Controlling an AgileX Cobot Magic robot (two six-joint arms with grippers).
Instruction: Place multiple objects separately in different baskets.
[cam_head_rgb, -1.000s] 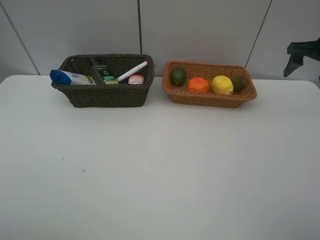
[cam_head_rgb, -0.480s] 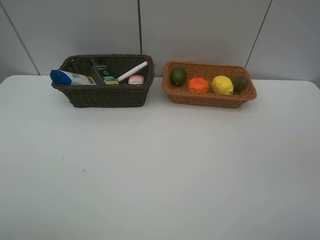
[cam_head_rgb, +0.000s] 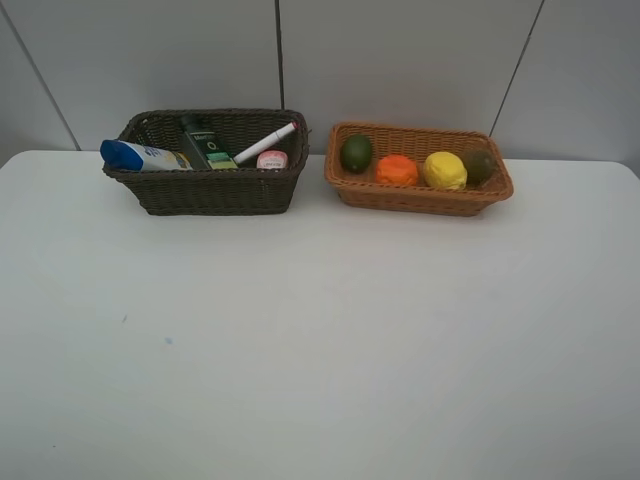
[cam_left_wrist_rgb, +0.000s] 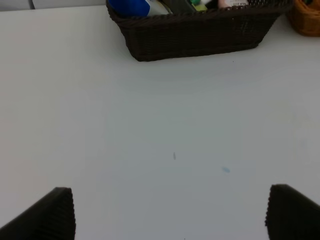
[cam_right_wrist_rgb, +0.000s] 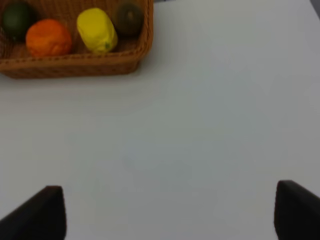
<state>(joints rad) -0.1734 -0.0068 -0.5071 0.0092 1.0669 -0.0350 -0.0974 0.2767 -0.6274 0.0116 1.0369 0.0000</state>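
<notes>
Dark brown basket (cam_head_rgb: 205, 190) — bottles, marker; orange-tan basket (cam_head_rgb: 420, 196) — fruit.

Light orange-tan basket (cam_right_wrist_rgb: 75, 62) sits on the white table (cam_right_wrist_rgb: 200, 125), holding in a row: dark green lime (cam_right_wrist_rgb: 17, 20), orange (cam_right_wrist_rgb: 48, 38), yellow lemon (cam_right_wrist_rgb: 97, 30), brown kiwi (cam_right_wrist_rgb: 128, 18). Right gripper (cam_right_wrist_rgb: 170, 212) hangs over bare table, fingers (cam_right_wrist_rgb: 40, 212) spread wide, empty

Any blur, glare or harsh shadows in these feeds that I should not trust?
Exterior high view: even, soft light, no glare; dark brown wicker basket and orange-tan wicker basket cast faint shadows only. Left wrist view: sharp enough, mildly soft. Right wrist view: slightly blurred; yellow lemon and brown kiwi have soft edges.
</notes>
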